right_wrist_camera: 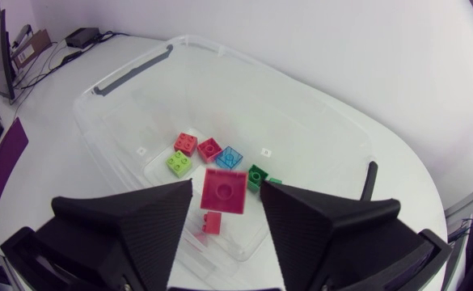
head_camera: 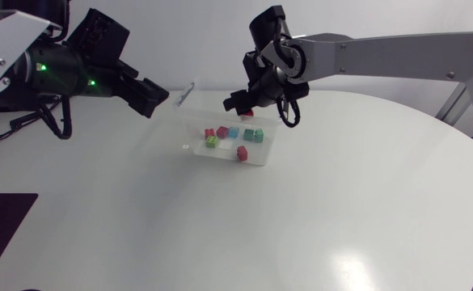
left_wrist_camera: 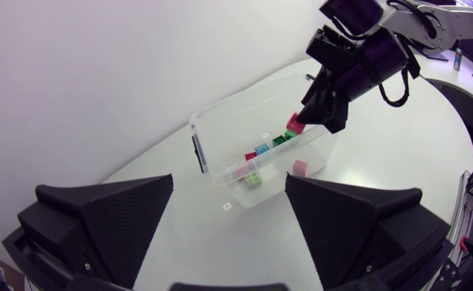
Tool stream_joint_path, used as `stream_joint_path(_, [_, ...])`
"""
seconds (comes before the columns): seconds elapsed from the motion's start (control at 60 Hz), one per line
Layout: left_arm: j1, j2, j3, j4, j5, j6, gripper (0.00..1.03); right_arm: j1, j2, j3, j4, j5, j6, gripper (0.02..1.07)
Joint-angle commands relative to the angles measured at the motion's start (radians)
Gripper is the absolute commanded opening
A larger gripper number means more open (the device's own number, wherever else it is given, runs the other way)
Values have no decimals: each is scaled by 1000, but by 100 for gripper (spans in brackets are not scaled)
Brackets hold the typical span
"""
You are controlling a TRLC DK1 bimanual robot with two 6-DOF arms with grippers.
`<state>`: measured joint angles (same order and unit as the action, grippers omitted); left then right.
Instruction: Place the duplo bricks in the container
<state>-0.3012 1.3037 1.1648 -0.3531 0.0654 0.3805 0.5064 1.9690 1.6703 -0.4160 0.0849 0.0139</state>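
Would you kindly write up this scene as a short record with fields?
Container: clear, lidless container on the white table
Contents: several loose bricks in red, pink, blue, green and lime
Red brick: at the right gripper, above the container
Left gripper: fingers open, holding nothing, beside the container
Task status: the red brick is not yet resting in the container

Container (left_wrist_camera: 228, 129) is showing clear glossy plastic; bricks (right_wrist_camera: 209, 149), smooth coloured plastic; tabletop (head_camera: 301, 226) appearing smooth, faintly glossy; fingers (left_wrist_camera: 115, 218), matt black.
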Motion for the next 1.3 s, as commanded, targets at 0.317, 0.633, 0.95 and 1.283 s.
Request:
stream_joint_path(0.317, [28, -170, -113, -23, -164, -77, 98, -42, -295, -164, 6, 87, -45, 103])
stream_joint_path(0.633, [100, -320, -220, -21, -208, -104, 98, -186, -657, -455, 29, 125, -92, 103])
stream_joint_path(0.95, [151, -488, -364, 40, -251, -117, 98, -345, -935, -728, 85, 122, -181, 103])
stream_joint_path(1.283, [172, -707, -542, 103, -285, -120, 98, -485, -1193, -972, 125, 84, -241, 102])
